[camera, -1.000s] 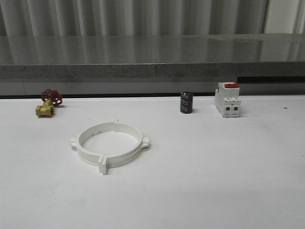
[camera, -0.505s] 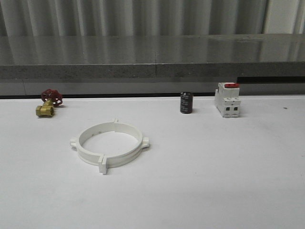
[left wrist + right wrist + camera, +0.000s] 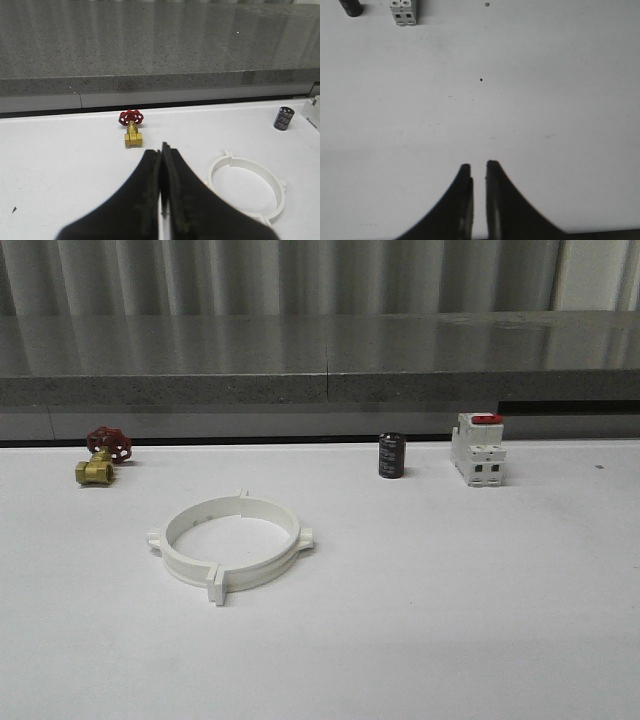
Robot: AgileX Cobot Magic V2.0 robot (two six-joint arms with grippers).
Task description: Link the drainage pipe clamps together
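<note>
The two white drainage pipe clamps (image 3: 183, 565) lie together as one closed ring with protruding ears, flat on the white table left of centre. In the left wrist view the ring (image 3: 250, 162) lies beside and beyond my left gripper (image 3: 162, 150), whose black fingers are pressed together on nothing. My right gripper (image 3: 479, 170) hovers over bare table, its fingers almost touching with only a thin slit between them and nothing held.
A brass valve with a red handwheel (image 3: 100, 458) (image 3: 132, 131) sits at the back left. A black cylinder (image 3: 391, 455) (image 3: 351, 6) and a white boxy switch with a red top (image 3: 477, 448) (image 3: 403, 11) stand at the back right. A grey ledge (image 3: 320, 360) runs behind the table.
</note>
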